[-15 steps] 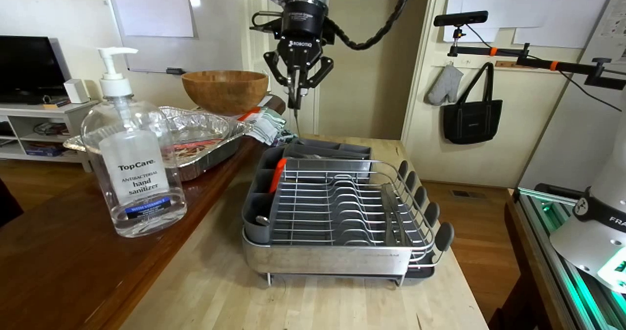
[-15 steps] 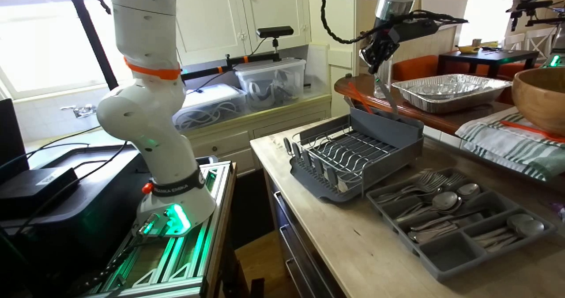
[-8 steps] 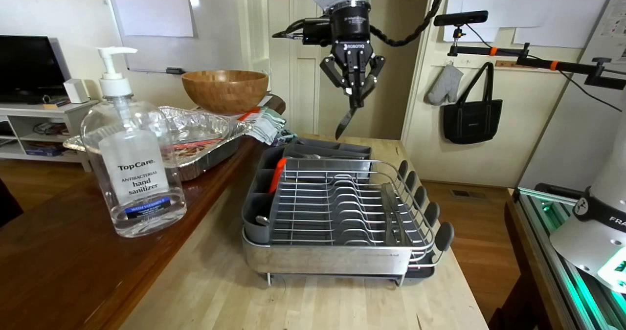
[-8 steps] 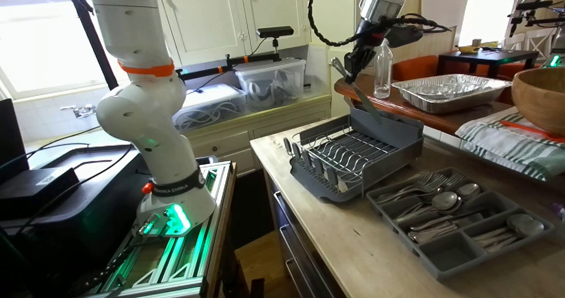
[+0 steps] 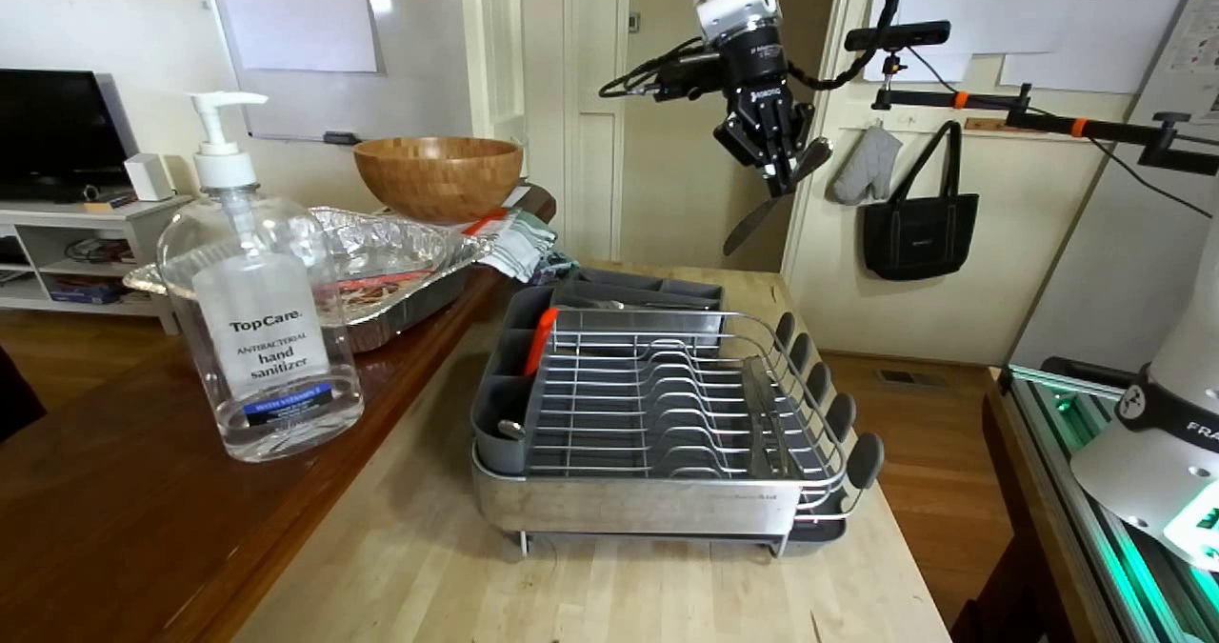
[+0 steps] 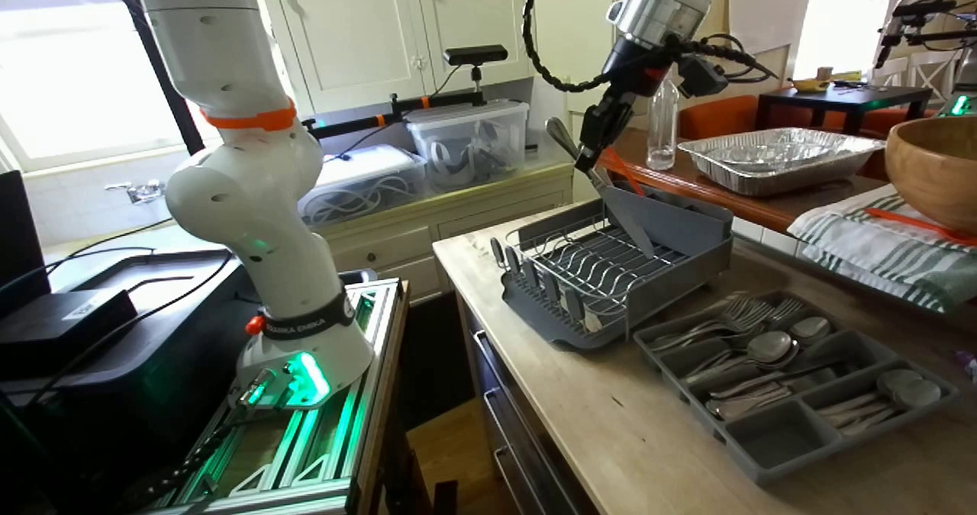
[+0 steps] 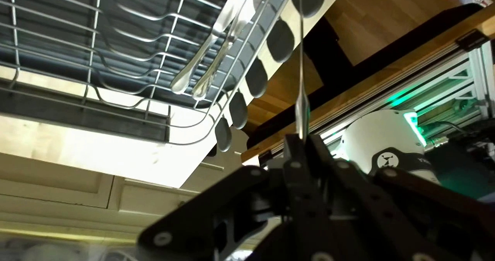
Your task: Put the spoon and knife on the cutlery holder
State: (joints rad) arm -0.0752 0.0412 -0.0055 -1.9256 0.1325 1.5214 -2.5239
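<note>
My gripper (image 5: 781, 184) is shut on a metal knife (image 5: 749, 229) and holds it in the air, tilted, blade end down and handle end up. In an exterior view the knife blade (image 6: 632, 223) overlaps the rack. In the wrist view the knife (image 7: 302, 114) is edge-on between the fingertips (image 7: 303, 141). The grey cutlery holder (image 5: 502, 454) runs along one side of the dish rack. A red-handled utensil (image 5: 540, 343) and a rounded metal utensil end (image 5: 511, 429) stand in it. Whether that end is the spoon I cannot tell.
The wire dish rack (image 5: 638, 510) stands on the wooden counter, with two flat metal utensils (image 7: 210, 56) lying in it. A grey cutlery tray (image 6: 778, 442) holds several spoons and forks. A sanitizer bottle (image 5: 262, 338), foil pan (image 6: 763, 183) and wooden bowl (image 5: 438, 176) stand nearby.
My gripper has carried the knife rightward in one exterior view and leftward and lower in another. The knife has gone from steep to more slanted and turned to show its broad side.
</note>
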